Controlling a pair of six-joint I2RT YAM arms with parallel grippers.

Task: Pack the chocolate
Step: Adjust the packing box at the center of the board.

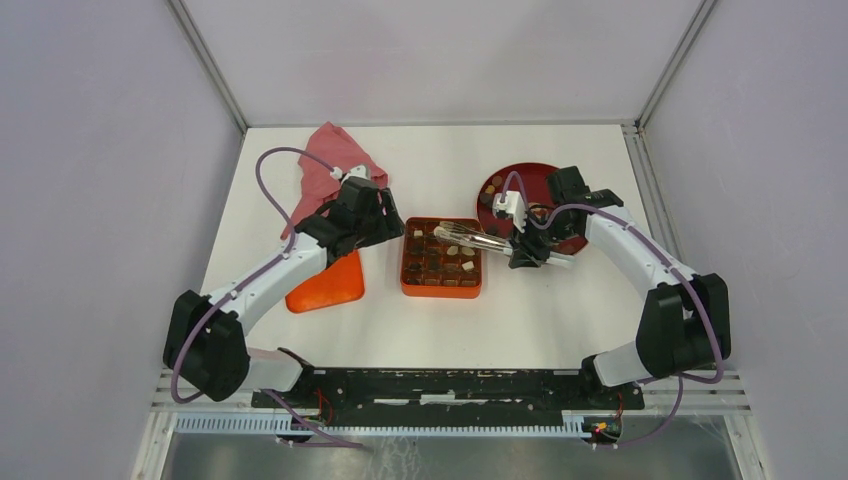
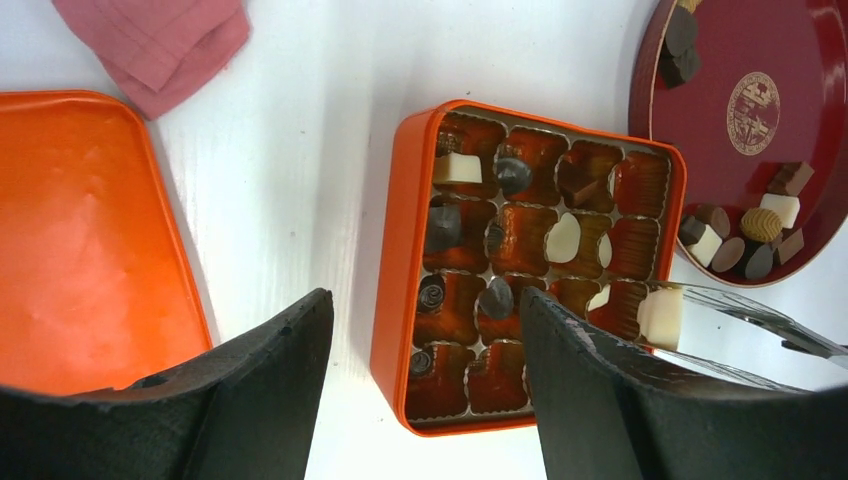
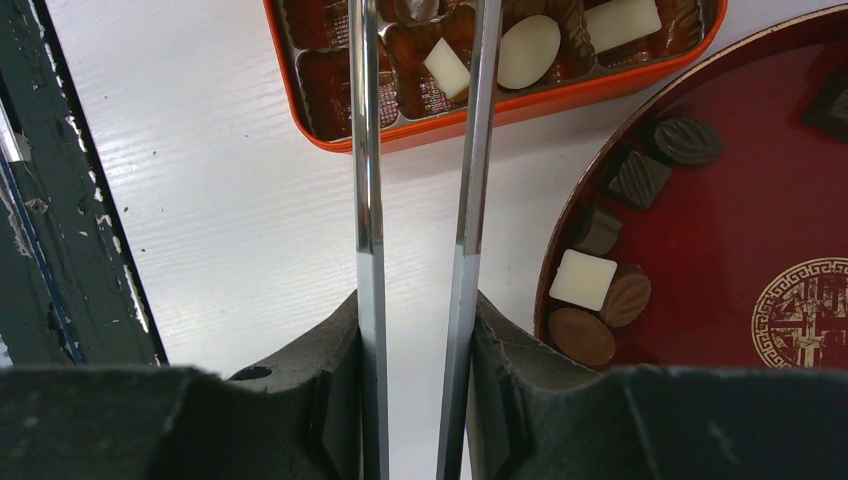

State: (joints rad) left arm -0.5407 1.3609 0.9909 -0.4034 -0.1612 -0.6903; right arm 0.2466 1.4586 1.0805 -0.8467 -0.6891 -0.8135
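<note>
The orange gridded box (image 1: 441,258) sits mid-table with several chocolate pieces (image 2: 563,238) in its cells. More chocolate (image 3: 584,278) lies on the dark red round plate (image 1: 540,180) to its right. My right gripper (image 1: 525,245) (image 3: 415,320) is shut on metal tongs (image 1: 470,238) (image 3: 368,200). The tongs reach over the box and pinch a cream-white piece (image 2: 662,315) above its back row. My left gripper (image 1: 395,228) (image 2: 425,300) is open and holds nothing. It hovers just left of the box.
The orange lid (image 1: 325,282) (image 2: 80,230) lies flat left of the box, partly under the left arm. A pink cloth (image 1: 330,160) (image 2: 160,40) is crumpled at the back left. The plate (image 3: 760,200) nearly touches the box's right side.
</note>
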